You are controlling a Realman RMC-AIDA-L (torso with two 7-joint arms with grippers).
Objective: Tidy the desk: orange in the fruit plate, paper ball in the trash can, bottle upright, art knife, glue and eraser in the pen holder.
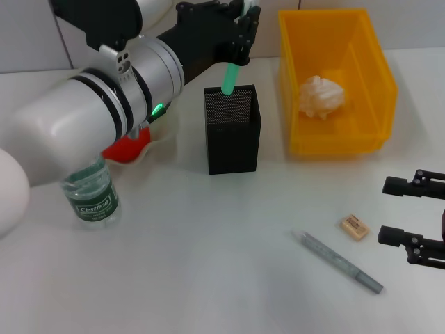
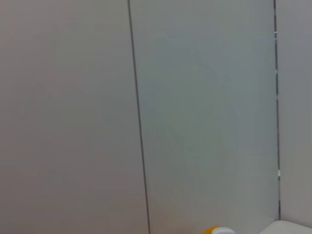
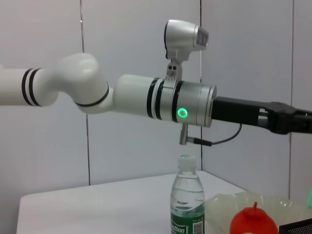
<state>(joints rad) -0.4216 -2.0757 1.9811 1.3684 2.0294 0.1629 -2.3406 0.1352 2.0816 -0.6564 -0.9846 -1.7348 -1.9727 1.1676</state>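
Observation:
My left gripper point(image 1: 238, 31) hangs over the black mesh pen holder point(image 1: 233, 132), shut on a green glue stick point(image 1: 229, 78) whose lower end is at the holder's rim. The orange point(image 1: 128, 146) lies in the fruit plate point(image 1: 158, 139), largely hidden by the left arm, and shows as well in the right wrist view point(image 3: 253, 222). Upright at the front left stands the bottle point(image 1: 90, 198). The paper ball point(image 1: 321, 96) rests inside the yellow trash can point(image 1: 379, 76). On the table at the right lie the eraser point(image 1: 353, 227) and the grey art knife point(image 1: 337, 262). Beside them my right gripper point(image 1: 411, 216) is open and holds nothing.
The left arm point(image 1: 104, 97) stretches across the table's left half above the plate and bottle. In the right wrist view the bottle point(image 3: 187, 200) stands in front of the plate point(image 3: 219, 202). The left wrist view shows mostly wall panels.

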